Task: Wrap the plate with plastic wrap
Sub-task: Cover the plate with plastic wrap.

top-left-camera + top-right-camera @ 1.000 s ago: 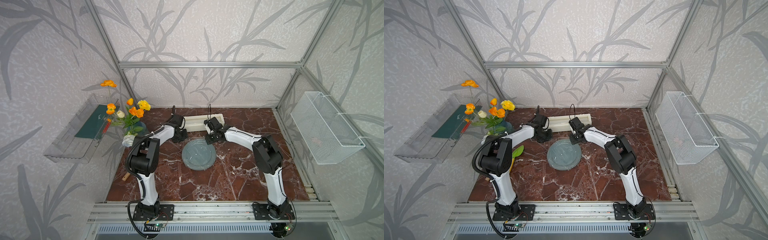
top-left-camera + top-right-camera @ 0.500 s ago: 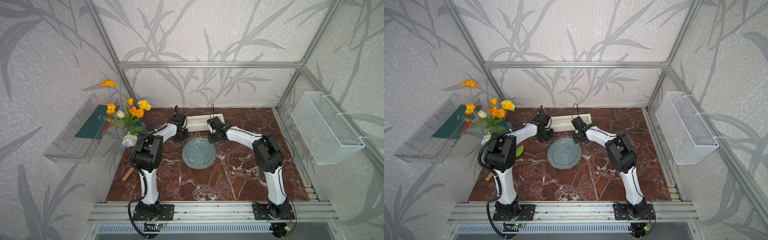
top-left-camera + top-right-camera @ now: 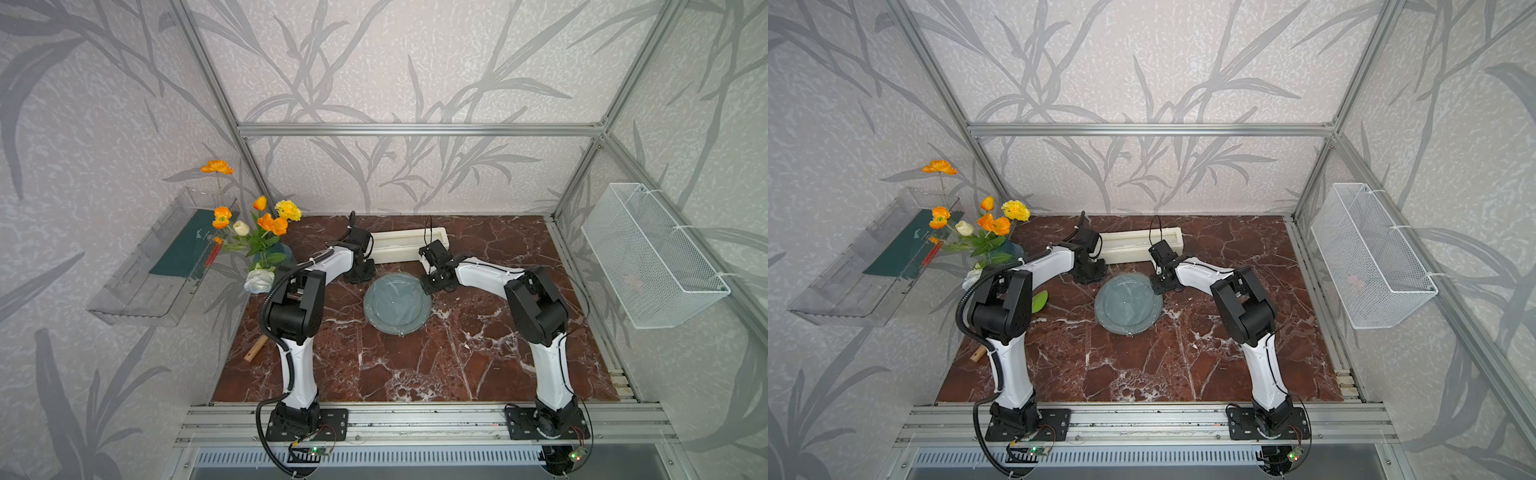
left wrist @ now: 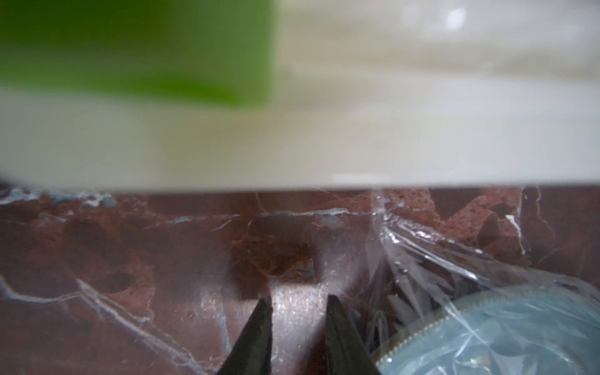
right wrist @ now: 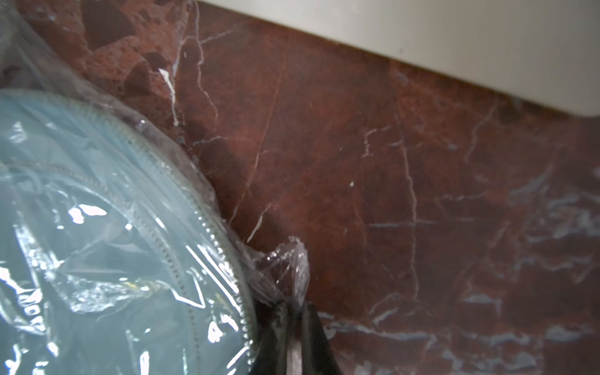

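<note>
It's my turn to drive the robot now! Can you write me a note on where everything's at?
Left gripper: open and empty, low over the table beside the plate.
Right gripper: at the plate's rim, with a tuft of wrap at its tips. Jaws nearly together; can't tell if it's pinched.
Plate: mid-table, in front of the box.
Done: wrap covers the plate's top.
Left: loose film on the box side probably needs tucking under.
</note>
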